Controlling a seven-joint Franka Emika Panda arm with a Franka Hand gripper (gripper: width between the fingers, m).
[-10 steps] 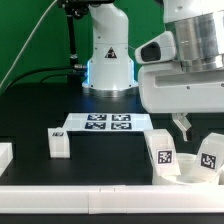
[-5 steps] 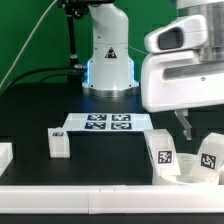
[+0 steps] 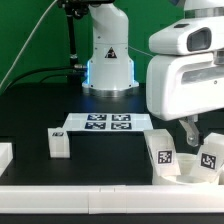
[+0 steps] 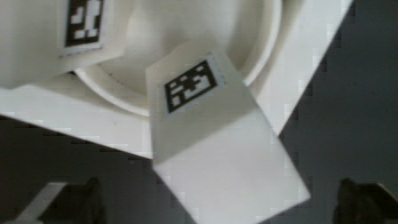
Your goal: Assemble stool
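Roughly two-thirds through, at a guess. At left, near the marker board (image 3: 108, 123): loose leg (image 3: 58, 143) on the table (image 3: 30, 120), not yet fitted. At right, on the seat disc (image 3: 186, 174): seated leg (image 3: 162, 152) and second seated leg (image 3: 210, 155). Above these, gripper (image 3: 190, 136), fingers spread, holding nothing.

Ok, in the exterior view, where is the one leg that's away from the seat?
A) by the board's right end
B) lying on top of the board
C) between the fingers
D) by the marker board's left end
D: the loose leg stands on the table just off the exterior view's left end of the marker board.
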